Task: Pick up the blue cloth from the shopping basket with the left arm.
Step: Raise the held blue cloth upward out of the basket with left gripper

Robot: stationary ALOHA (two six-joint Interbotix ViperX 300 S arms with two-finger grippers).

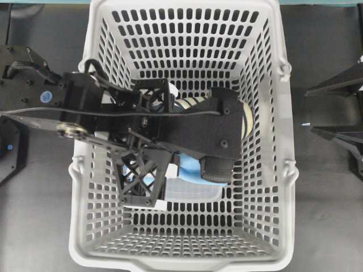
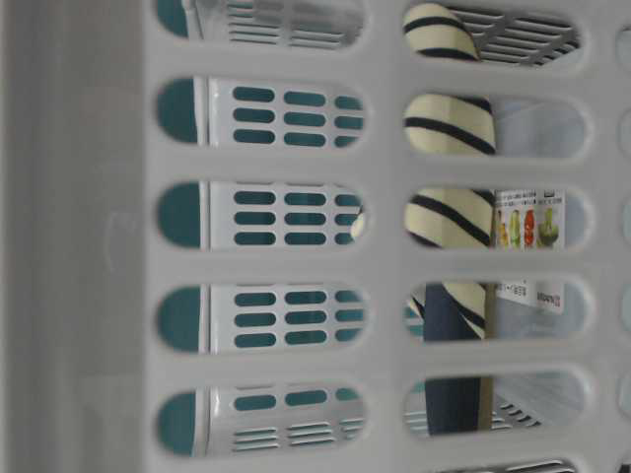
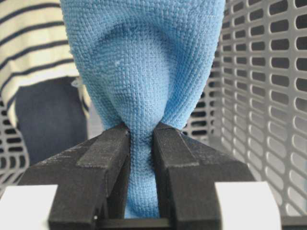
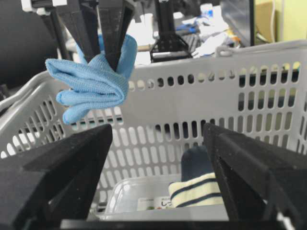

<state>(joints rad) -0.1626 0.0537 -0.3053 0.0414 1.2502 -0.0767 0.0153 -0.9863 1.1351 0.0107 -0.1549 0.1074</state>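
The blue cloth point(image 3: 144, 72) hangs bunched from my left gripper point(image 3: 141, 132), whose black jaws are shut on a pinched fold of it. From the right wrist view the cloth point(image 4: 93, 86) dangles off the floor of the shopping basket point(image 4: 216, 96), at about rim height, below the left gripper point(image 4: 108, 57). Overhead, the left arm point(image 1: 142, 122) reaches over the basket point(image 1: 286, 141) and covers most of the cloth point(image 1: 190, 167). My right gripper point(image 4: 158, 163) stands open and empty outside the basket, at the right edge overhead point(image 1: 334, 110).
A rolled navy and cream striped garment point(image 4: 199, 189) lies on the basket floor, beside a clear plastic container point(image 4: 139, 191) with a printed label point(image 2: 527, 222). The garment point(image 1: 247, 119) sits near the basket's right wall. Slotted walls point(image 3: 268, 96) stand close beside the left gripper.
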